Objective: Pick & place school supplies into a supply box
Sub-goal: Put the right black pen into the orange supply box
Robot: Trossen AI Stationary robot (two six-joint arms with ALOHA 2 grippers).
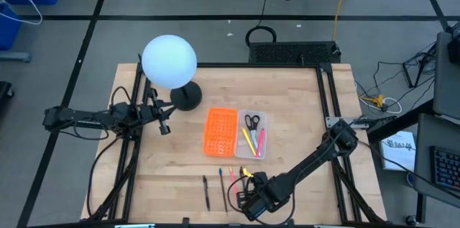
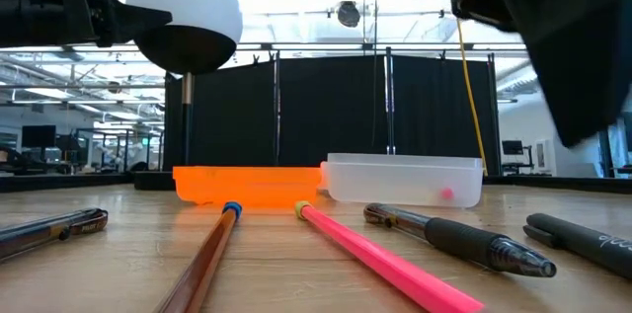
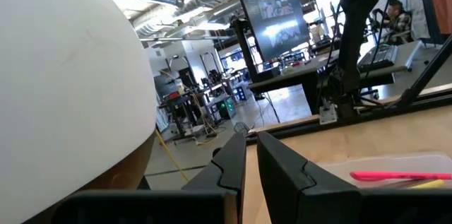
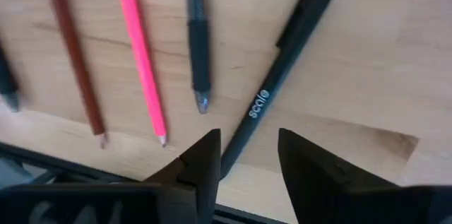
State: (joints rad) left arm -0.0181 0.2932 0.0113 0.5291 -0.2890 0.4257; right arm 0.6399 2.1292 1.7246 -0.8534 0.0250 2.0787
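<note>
1. While the right gripper hangs just over the dark plastic pen with white lettering, its fingers stand spread with nothing between them; the step in hand looks like a pick approach.
2. Next move: probably lower astride the pen's barrel and close.
3. The clear shallow plastic supply box lies well beyond the pen; it already holds scissors and pencils.
4. The left gripper, nearly pressed together, waits beside the round white lamp.
5. Surface: pale wooden table. Room: open workshop with monitors.
</note>
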